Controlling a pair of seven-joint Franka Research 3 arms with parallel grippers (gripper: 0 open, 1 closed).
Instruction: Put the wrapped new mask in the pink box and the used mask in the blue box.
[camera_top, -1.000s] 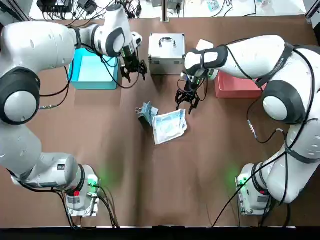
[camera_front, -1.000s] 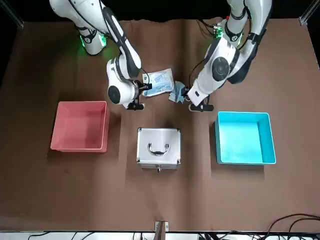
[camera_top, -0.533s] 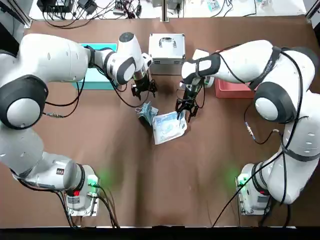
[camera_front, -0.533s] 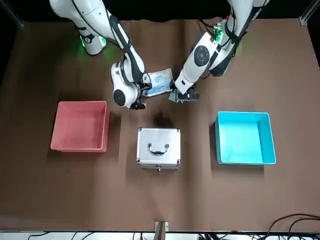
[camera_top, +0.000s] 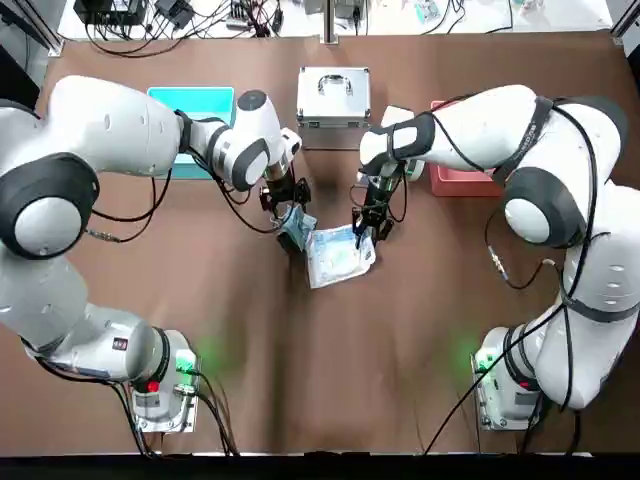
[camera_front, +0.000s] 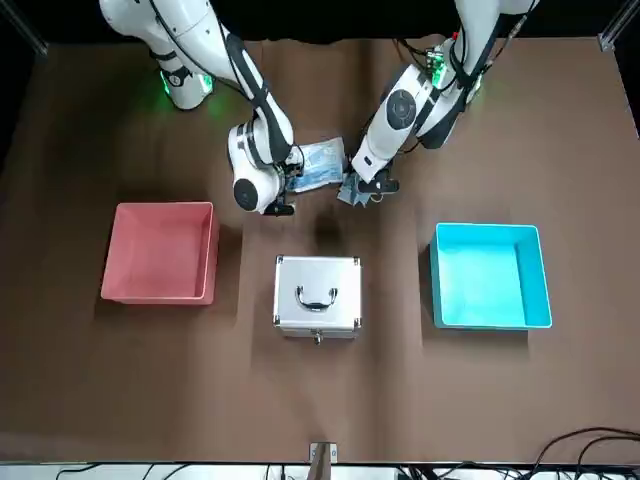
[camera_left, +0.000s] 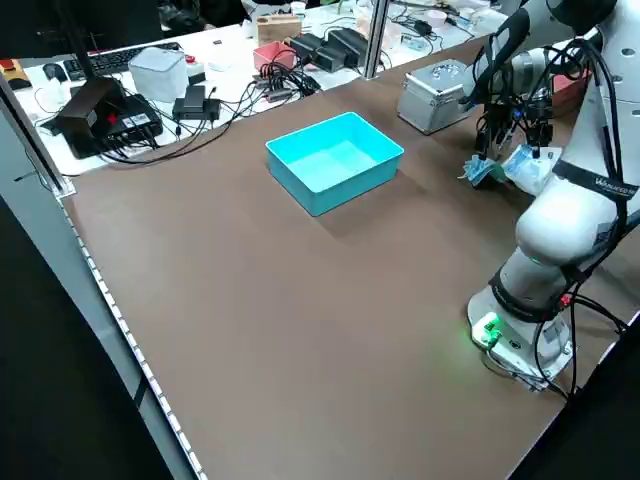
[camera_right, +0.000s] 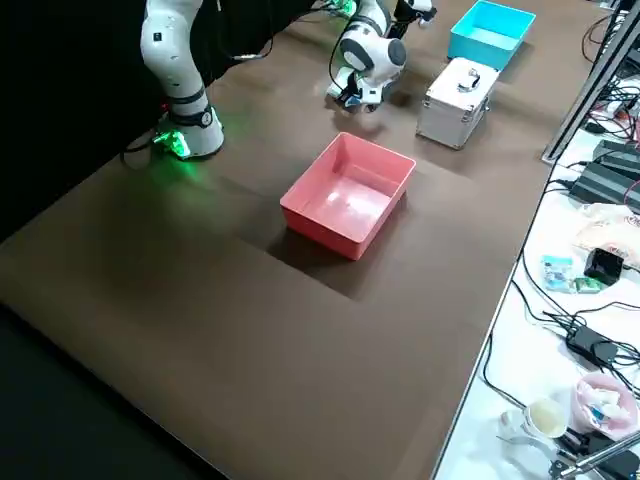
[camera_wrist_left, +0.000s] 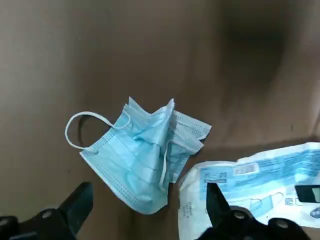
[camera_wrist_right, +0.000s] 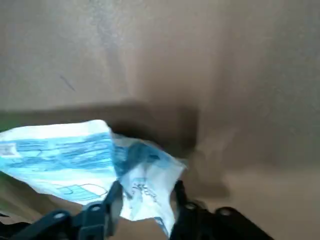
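Fingers of the left gripper (camera_wrist_left: 150, 192) stood wide apart, hovering just over the used mask (camera_wrist_left: 145, 155). Those of the right gripper (camera_wrist_right: 147, 187) stood moderately apart, with one creased end of the wrapped new mask (camera_wrist_right: 60, 160) between them; whether they pinched it firmly, I could not tell. The used mask lay crumpled on the table (camera_front: 300, 400), white ear loops showing, just beside the printed packet and on its robot's-left side. Farther out, across the table from the arm bases, a silver case (camera_front: 318, 296) sat between the two trays: the pink box (camera_front: 160, 255) toward the robot's right, the blue box (camera_front: 490, 278) toward its left. Both masks were outside the trays, well apart from them.
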